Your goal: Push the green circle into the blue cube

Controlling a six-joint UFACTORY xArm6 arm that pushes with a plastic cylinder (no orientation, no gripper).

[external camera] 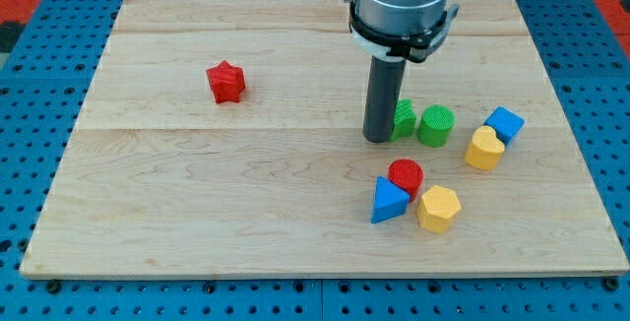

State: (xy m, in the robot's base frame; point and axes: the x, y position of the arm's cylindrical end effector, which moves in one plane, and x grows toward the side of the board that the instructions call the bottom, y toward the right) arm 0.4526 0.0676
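The green circle (435,125) stands on the wooden board at the view's right of centre. The blue cube (505,123) lies further to the view's right, touching a yellow heart (483,149). My tip (378,139) rests on the board just to the view's left of a second green block (404,118), whose shape is partly hidden by the rod. That green block sits between my tip and the green circle, close to or touching both.
A red star (225,82) lies at the view's upper left. Below the tip, a red circle (406,175), a blue triangle (389,201) and a yellow hexagon (439,209) cluster together. The board (197,193) is bordered by blue pegboard.
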